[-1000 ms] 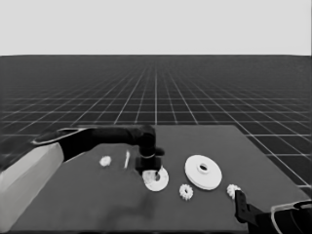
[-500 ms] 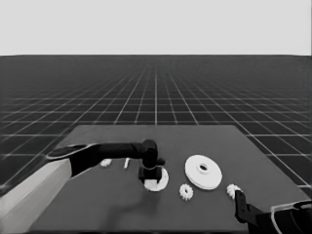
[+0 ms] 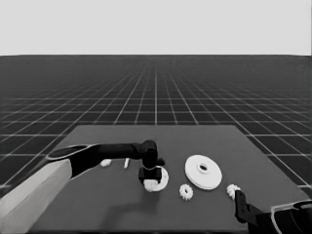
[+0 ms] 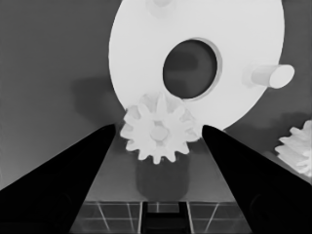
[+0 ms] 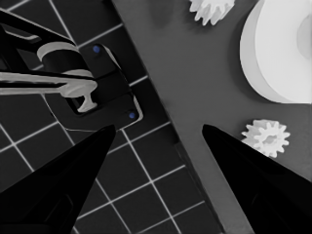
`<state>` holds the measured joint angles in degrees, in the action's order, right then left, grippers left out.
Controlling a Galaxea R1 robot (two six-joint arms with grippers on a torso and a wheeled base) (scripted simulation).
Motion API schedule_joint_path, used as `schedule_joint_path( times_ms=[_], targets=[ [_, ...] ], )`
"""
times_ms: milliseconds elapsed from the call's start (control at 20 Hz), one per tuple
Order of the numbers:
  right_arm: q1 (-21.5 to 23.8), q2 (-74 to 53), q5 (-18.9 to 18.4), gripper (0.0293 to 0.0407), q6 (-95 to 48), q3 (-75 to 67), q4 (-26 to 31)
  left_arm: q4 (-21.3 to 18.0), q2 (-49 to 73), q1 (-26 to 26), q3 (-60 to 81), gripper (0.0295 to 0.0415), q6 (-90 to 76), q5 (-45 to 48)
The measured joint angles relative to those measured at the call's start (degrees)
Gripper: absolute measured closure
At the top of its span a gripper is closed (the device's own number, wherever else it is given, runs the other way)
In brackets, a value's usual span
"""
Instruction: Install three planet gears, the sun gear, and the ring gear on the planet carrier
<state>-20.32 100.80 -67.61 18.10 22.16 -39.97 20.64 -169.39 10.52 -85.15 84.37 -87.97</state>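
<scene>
One gear seated: you see it (image 4: 157,132) on the smaller round part (image 4: 146,58), left gripper (image 4: 158,146) spread around it (ungripped).
Left for you: other gears, larger round part (image 3: 203,171).
Right gripper (image 5: 158,141): parked, near-right corner, fingers apart, empty.

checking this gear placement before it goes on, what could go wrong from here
The left gripper stands open around a gear at the smaller round part's rim; if not seated on its peg, it may tip. Lifting off crooked, a finger could drag it. Another gear lies close and could be knocked. The right gripper waits at the table's corner.

Left claw (image 3: 150,179) open, right parked.
</scene>
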Motion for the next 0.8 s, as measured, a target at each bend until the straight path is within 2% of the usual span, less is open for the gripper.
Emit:
schedule_joint_path(
  times_ms=[200,300,400,700,750,800],
  targets=[
    [0.0,0.0,0.0,0.0315,0.0,0.0,0.0,0.0,0.0,0.0,0.0,0.0326,0.0,0.0],
    [0.0,0.0,0.0,0.0315,0.0,0.0,0.0,-6.0,0.9,-6.1,4.4,0.0326,3.1,-1.6],
    [0.0,0.0,0.0,0.0315,0.0,0.0,0.0,-8.4,1.0,-8.6,5.3,0.0326,3.8,-1.8],
    [0.0,0.0,0.0,0.0315,0.0,0.0,0.0,-9.7,1.1,-9.8,5.6,0.0326,4.1,-1.8],
    [0.0,0.0,0.0,0.0315,0.0,0.0,0.0,-11.5,10.3,-11.3,7.4,0.0325,-10.6,1.3],
    [0.0,0.0,0.0,0.0315,0.0,0.0,0.0,-13.0,21.8,-12.2,3.0,0.0325,-22.6,2.9]
  ],
)
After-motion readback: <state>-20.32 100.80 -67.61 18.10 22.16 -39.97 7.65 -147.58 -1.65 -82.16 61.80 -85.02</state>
